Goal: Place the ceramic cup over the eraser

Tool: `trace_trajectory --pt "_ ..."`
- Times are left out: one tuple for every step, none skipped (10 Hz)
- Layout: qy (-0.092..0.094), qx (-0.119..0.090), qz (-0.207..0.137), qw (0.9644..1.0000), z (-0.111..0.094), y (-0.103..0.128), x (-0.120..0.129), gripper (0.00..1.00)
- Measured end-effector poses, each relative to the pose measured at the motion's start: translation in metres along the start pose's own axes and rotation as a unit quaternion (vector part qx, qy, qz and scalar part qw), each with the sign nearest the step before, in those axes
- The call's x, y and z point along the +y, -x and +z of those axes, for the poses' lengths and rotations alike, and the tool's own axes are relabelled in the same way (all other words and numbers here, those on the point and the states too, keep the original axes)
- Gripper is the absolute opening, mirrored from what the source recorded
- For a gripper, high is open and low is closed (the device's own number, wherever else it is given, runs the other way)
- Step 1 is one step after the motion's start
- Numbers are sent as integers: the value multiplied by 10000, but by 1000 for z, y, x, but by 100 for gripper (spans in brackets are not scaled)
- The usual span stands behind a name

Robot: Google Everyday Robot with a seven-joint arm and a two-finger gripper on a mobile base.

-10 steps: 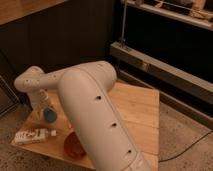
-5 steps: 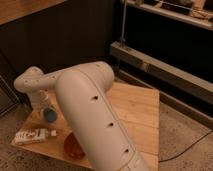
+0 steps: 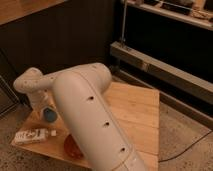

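1. You are viewing the robot's white arm (image 3: 90, 117), which is filling the centre of the frame. It is rising from the bottom edge, bending near the middle and reaching across toward the left.
2. The gripper (image 3: 42, 106) is hanging at the left of the frame, below the arm's rounded wrist joint. It is pointing down over the left corner of the wooden table (image 3: 135, 112).
3. You cannot tell whether the gripper is released, clenched or grasping anything, because its lower end is blending into the cup beside it.
4. The ceramic cup (image 3: 49, 114) is showing as a small slate-blue rounded shape at the left of the frame. It is lying right at the gripper's lower end and just left of the arm's thick link. You cannot tell whether it is resting on the table or being held above it.
5. A white flat object (image 3: 32, 135) with dark markings is lying lengthwise on the table at the lower left, below the cup and apart from it.
6. A red-brown bowl (image 3: 71, 147) is sitting on the table's near edge, right of the white flat object, and the arm is partly covering it.
7. A metal shelf rail (image 3: 160, 62) is running across the upper right against a dark wall.
8. A dark cable (image 3: 187, 149) is trailing over the speckled floor at the lower right.
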Motion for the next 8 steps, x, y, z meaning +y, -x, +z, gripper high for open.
trace_trajectory --pt "-18 -35 -17 10000 0 2 0 65" --pt "-52 -80 -42 9999 1 4 -1 65" --pt "-70 -114 -60 9999 0 5 -2 65" --pt "-90 -131 -75 9998 1 5 -3 65" --pt "-98 -133 -78 9998 2 5 -3 65" --pt "-109 -127 -72 9998 4 4 -4 65" --pt "-117 -114 -63 9998 5 3 -5 65" --pt "-129 -92 -48 9999 8 1 -7 65"
